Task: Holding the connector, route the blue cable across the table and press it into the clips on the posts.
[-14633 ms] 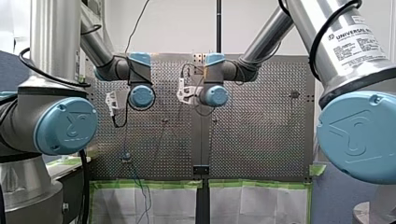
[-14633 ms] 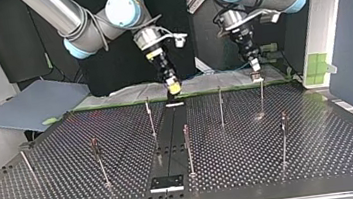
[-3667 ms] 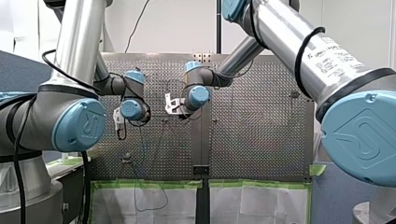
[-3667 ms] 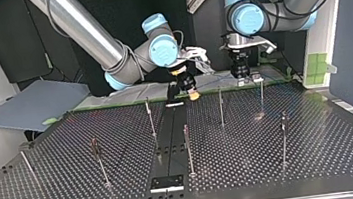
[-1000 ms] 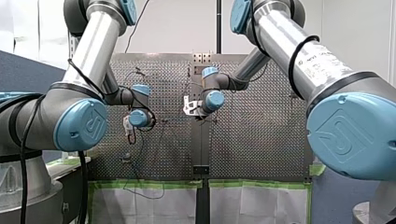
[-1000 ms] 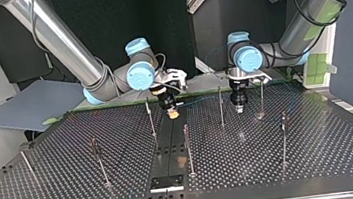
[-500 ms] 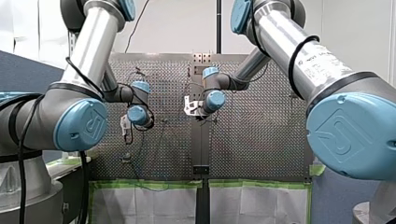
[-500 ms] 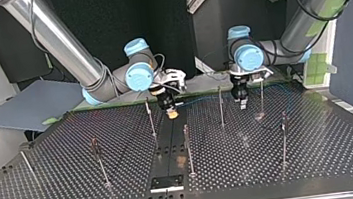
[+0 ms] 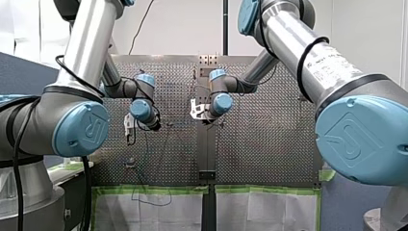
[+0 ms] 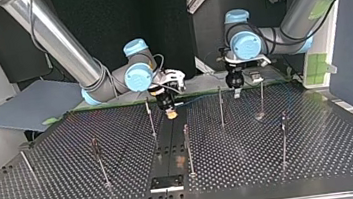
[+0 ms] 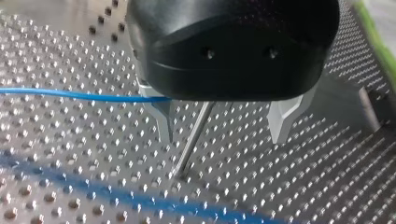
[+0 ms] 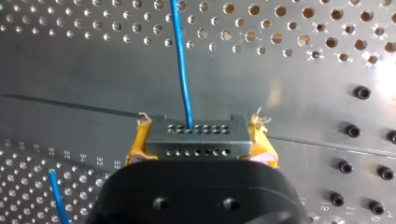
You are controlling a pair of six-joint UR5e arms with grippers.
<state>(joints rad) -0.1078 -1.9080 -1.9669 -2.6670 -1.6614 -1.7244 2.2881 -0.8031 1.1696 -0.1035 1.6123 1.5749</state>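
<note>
At the table's [image 10: 294,176] arm-side edge: left end effector [image 11: 223,138], fingers apart, still straddles post [image 11: 194,140]; right end effector [image 12: 200,145] clamps connector [image 12: 196,133]; blue cable [image 12: 181,60] press there probably done.

UR logos marked my left arm's joint cap [image 9: 79,129] and my right arm's joint cap [image 9: 358,139]; its white label [image 9: 332,62] was unreadable.

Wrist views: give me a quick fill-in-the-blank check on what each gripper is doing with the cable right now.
My right gripper is ___ on the connector.
The pads gripping it are ___.
The cable leaving the connector is ___.
My left gripper is ___, with a post showing between its fingers.
Missing words: shut; yellow; blue; open.
</note>
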